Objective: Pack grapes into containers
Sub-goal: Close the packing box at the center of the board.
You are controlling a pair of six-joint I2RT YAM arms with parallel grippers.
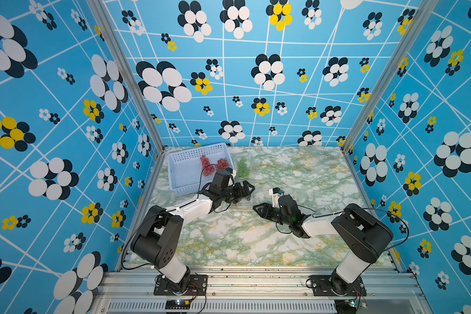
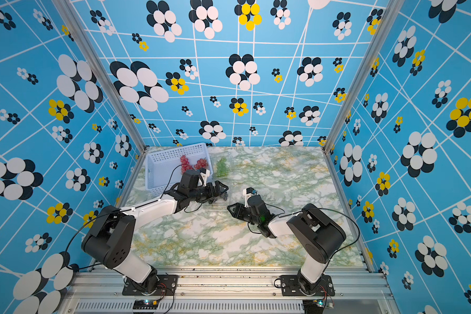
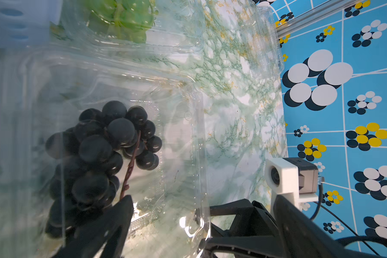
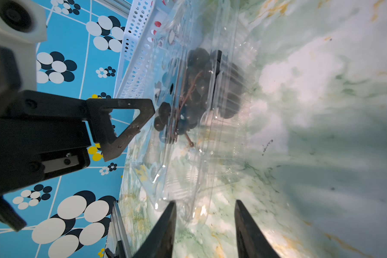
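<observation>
status: the dark grape bunch (image 3: 103,152) lies inside a clear clamshell (image 3: 194,138) on the table (image 1: 297,176), mid-table between the two arms. a green bunch (image 1: 242,166) sits in a second clamshell just beside the perforated basket (image 1: 186,176). two red bunches (image 1: 207,165) remain in that basket, unpacked.

left gripper (image 1: 246,193): fingers (image 4: 130,125) spread wide, above the clamshell and over the dark bunch. no clamping is evident.

right gripper (image 4: 205,207): fingers (image 4: 165,225) parted, with the near corner of the same clamshell between them. whether they touch the plastic cannot be told.

lid position: cannot be told through the overlapping clear plastic.

risks noted:
- the rim is thin and slick. a pinch on that corner may slip off, or buckle the wall.
- if the right arm pulls or lifts, the box could tip or slide and roll the bunch out.
- the left fingertip is well above the stem. it could snag if lowered and drag the bunch out.
- the two grippers are near each other over one small box. contact between them is likely if either swings.
</observation>
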